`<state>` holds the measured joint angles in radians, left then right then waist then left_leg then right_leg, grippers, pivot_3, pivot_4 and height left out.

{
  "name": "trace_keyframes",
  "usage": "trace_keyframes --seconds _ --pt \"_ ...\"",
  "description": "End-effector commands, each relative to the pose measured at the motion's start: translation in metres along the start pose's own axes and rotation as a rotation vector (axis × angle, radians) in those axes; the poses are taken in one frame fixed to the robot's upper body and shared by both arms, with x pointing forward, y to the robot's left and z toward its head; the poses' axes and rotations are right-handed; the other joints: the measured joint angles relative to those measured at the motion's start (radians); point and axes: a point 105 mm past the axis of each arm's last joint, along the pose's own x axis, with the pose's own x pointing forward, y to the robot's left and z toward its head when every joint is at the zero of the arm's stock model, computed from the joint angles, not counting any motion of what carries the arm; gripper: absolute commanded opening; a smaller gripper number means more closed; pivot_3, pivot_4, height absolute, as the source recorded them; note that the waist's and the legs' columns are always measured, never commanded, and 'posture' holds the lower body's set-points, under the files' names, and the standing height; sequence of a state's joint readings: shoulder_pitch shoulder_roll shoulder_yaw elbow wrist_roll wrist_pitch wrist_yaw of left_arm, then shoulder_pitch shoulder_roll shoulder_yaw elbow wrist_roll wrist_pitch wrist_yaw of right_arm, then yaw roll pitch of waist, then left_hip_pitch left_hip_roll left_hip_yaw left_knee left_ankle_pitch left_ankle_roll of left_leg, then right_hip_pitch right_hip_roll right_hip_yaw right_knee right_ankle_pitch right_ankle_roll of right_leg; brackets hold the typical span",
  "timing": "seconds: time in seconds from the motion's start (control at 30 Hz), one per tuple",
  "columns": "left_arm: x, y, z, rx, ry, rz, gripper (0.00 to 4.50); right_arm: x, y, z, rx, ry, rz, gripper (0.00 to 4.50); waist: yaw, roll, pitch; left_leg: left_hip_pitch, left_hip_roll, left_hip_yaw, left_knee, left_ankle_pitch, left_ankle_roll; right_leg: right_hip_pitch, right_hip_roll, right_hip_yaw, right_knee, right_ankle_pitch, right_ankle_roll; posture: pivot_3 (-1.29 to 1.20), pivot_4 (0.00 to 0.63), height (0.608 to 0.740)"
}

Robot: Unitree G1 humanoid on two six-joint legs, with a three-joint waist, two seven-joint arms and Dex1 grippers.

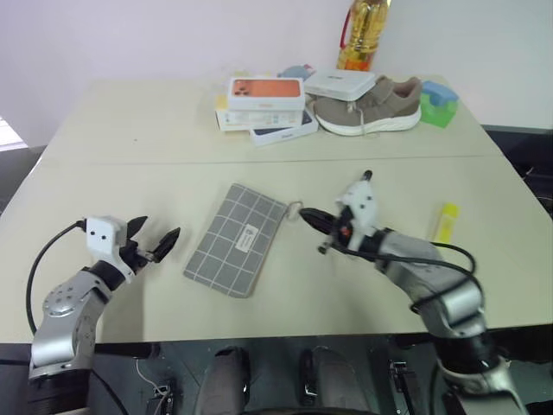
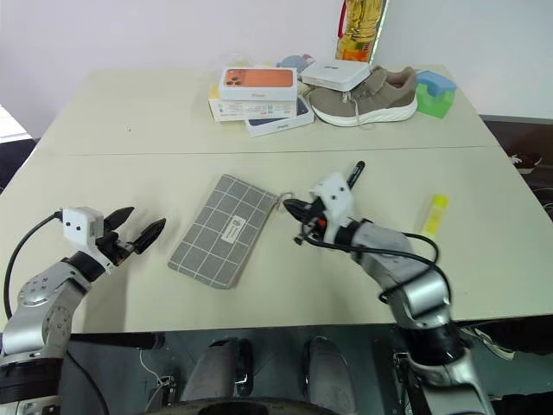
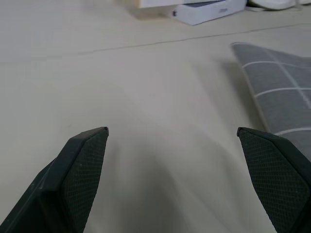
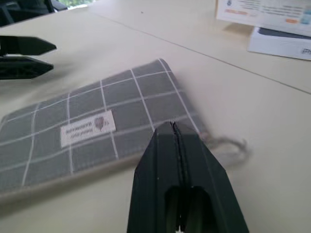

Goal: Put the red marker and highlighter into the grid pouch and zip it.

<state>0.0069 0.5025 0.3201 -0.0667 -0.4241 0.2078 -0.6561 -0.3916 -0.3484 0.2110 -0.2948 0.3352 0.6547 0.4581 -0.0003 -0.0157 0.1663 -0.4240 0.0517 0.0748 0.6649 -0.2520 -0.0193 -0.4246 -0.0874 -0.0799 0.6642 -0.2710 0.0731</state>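
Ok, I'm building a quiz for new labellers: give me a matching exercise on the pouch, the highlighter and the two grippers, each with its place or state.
1. grid pouch
2. highlighter
3. left gripper
4. right gripper

a. shut, empty
b. open
c. flat on the table, between the grippers
d. lying to the right of the right arm

Pairs: 1-c, 2-d, 3-b, 4-a

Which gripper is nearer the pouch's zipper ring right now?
Right. The right gripper, fingers shut, sits just beside the ring pull at the pouch's top corner. The left gripper, fingers open, is off the pouch's opposite side, farther from the ring.
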Motion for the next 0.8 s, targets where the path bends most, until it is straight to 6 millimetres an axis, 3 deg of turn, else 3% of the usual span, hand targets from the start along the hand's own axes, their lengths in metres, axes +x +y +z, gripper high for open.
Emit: trace_keyframes --seconds 0.03,0.2,0.33,0.43,0.63,0.8 --pt "-0.004 -0.011 0.013 0.064 -0.036 -0.055 4.50 0.031 -0.003 -0.006 -0.051 0.046 -0.080 0.05 -0.010 0.000 0.000 0.000 0.000 0.000 0.000 0.000 0.000 0.000 0.000 0.000 0.000 0.000 0.000 0.00 0.150 0.724" --pt "-0.009 -0.015 0.014 0.083 -0.023 -0.074 4.50 0.056 -0.004 -0.013 0.048 0.082 -0.109 0.05 -0.013 0.000 0.000 -0.001 0.000 0.000 0.000 0.000 0.000 0.000 -0.001 0.000 0.000 0.000 0.000 0.00 0.150 0.724" --pt "-0.012 -0.021 0.016 0.112 -0.008 -0.106 4.50 0.065 -0.005 -0.035 0.126 0.202 -0.148 0.05 -0.016 0.000 0.000 -0.001 0.000 0.000 0.000 0.000 0.000 0.000 -0.001 0.000 0.000 0.000 0.000 0.00 0.150 0.724" --pt "-0.023 -0.045 0.018 0.174 0.051 -0.258 4.50 0.065 -0.011 -0.054 0.222 0.312 -0.213 0.05 -0.021 -0.001 -0.001 0.000 0.001 0.000 0.000 0.000 0.000 0.000 -0.001 0.000 0.000 0.000 0.000 0.00 0.150 0.724" --pt "-0.043 -0.087 0.023 0.287 0.158 -0.562 4.50 0.067 -0.012 -0.049 0.306 0.300 -0.218 0.05 -0.014 0.000 -0.002 0.001 0.003 0.000 -0.001 0.000 0.000 0.000 -0.002 0.000 0.000 0.000 -0.001 0.00 0.150 0.724" --pt "-0.050 -0.108 0.022 0.476 0.195 -0.749 4.50 0.068 -0.006 -0.051 0.281 0.306 -0.204 0.05 -0.016 0.001 -0.002 0.001 0.002 0.001 -0.001 0.000 0.000 0.000 -0.001 0.000 0.000 0.000 -0.001 0.00 0.150 0.724"
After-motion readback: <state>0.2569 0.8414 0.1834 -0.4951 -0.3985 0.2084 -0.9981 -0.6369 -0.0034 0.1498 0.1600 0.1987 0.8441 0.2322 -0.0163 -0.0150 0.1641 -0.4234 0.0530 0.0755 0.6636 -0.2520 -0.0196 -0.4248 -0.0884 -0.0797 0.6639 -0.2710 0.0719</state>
